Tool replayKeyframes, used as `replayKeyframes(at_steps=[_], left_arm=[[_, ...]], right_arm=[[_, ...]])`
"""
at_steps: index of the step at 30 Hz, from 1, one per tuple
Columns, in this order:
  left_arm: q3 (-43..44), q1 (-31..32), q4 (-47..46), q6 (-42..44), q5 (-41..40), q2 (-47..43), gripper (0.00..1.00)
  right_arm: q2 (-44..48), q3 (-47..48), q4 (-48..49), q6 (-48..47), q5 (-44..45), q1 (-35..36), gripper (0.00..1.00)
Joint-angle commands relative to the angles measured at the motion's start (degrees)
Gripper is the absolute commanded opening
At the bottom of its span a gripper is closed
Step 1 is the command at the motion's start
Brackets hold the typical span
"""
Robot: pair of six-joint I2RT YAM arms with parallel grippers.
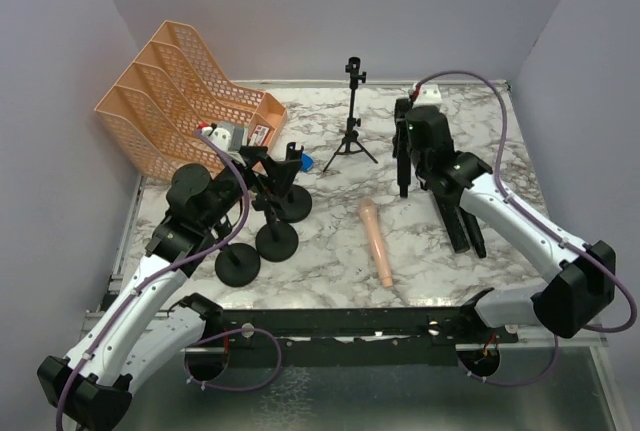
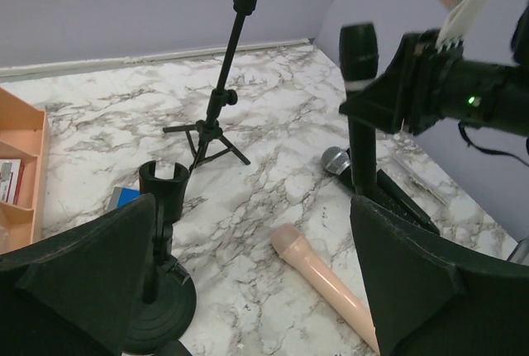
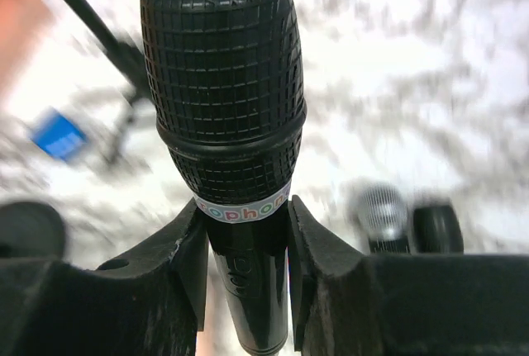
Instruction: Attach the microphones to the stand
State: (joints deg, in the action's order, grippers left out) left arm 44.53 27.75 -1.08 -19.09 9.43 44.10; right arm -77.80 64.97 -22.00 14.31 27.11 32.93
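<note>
My right gripper [image 3: 245,249] is shut on a black microphone [image 3: 223,83], gripping it just below the head and holding it upright over the right half of the table [image 1: 403,179]. A pale pink microphone [image 1: 377,241] lies flat mid-table, between my open left gripper's fingers in the left wrist view [image 2: 322,277]. A silver-headed microphone [image 2: 335,160] and a black one [image 3: 436,228] lie side by side at the right. A black tripod stand [image 1: 352,121] rises at the back. My left gripper [image 1: 268,173] hovers open over round-based desk stands [image 1: 276,241].
An orange mesh file tray [image 1: 180,91] stands at the back left with small items inside. Three round black stand bases cluster at the left, the nearest [image 1: 238,263] beside my left arm. A small blue item [image 2: 124,197] lies near the tripod's feet.
</note>
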Motion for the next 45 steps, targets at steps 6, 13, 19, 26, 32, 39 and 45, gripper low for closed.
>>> replayKeyframes(at_steps=[6,13,19,26,32,39,45], left_arm=[[0.54,-0.15,-4.02,-1.38,1.91,0.99,0.99],[0.03,-0.17,-4.13,-2.12,1.9,1.07,0.99],[-0.13,-0.15,-4.76,-2.87,2.63,1.47,0.99],[-0.06,-0.17,-4.77,-3.27,3.29,2.0,0.99],[-0.58,-0.15,-5.07,-3.74,3.63,2.05,0.99],[-0.85,-0.15,-5.08,-3.85,4.08,2.24,0.99],[-0.94,-0.15,-5.06,-3.93,4.67,2.09,0.99]], right_arm=[[-5.61,22.96,24.74,-11.21,-4.79,0.09,0.0],[-17.45,39.64,33.07,-18.05,-5.62,0.09,0.01],[-25.27,48.74,35.99,-20.45,-6.74,0.03,0.0],[-33.27,57.96,33.99,-20.55,-8.88,-0.27,0.0],[-38.04,63.26,29.4,-19.93,-9.11,-0.84,0.0],[-39.26,62.9,27.13,-19.25,-8.4,-1.53,0.01],[-39.17,61.58,24.94,-18.1,-9.71,-1.59,0.01]])
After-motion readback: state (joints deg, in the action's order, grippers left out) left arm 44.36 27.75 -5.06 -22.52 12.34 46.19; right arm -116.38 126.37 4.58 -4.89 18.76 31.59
